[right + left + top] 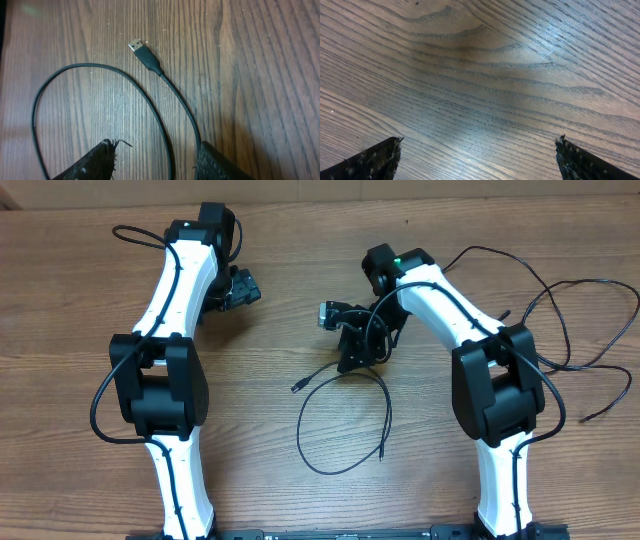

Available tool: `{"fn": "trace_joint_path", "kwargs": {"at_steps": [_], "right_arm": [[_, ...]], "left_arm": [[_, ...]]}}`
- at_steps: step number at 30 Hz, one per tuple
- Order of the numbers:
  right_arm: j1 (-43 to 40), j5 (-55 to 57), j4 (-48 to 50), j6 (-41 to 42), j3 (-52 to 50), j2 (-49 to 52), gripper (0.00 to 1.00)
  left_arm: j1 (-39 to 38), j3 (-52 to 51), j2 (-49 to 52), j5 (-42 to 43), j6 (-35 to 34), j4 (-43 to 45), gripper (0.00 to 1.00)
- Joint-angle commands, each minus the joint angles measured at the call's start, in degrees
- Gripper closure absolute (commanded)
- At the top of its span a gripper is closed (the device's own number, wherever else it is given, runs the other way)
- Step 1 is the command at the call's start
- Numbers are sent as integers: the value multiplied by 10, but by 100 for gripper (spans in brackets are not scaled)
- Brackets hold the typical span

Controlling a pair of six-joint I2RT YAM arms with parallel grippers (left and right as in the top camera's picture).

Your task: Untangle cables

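A thin black cable (299, 430) lies in a loose loop at the table's middle. In the right wrist view the cable (60, 75) curls left, and its silver USB plug (136, 46) rests on the wood ahead of the fingers. My right gripper (352, 360) (157, 146) hovers low over the loop's top with its jaws apart. One strand runs between the jaws without being pinched, and another slips under the right finger (220, 162). My left gripper (245, 288) (479, 142) stands wide open over bare wood at the far left, with no cable near it.
More thin black cords (600, 280) sprawl in loops on the right side, behind the right arm, with one loose end (585, 420) near the right edge. The wooden table (80, 380) carries nothing else.
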Motion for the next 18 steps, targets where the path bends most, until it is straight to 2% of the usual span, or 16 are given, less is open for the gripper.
{"fn": "trace_joint_path", "kwargs": {"at_steps": [1,4,9,11,18], "right_arm": [[32,47,5,21,3,-2,49],[59,105,11,21,2,-2,49],[103,161,19,21,-2,-2,33],[118,181,29,21,-6,-2,21],[149,229,68,21,-35,-2,18]], "left_arm": [[-4,-1,-9,-7,9,0,1],[-4,-1,-9,-7,9,0,0],[-4,-1,-9,-7,9,0,1],[-4,-1,-9,-7,9,0,0],[-4,-1,-9,-7,9,0,0]]}}
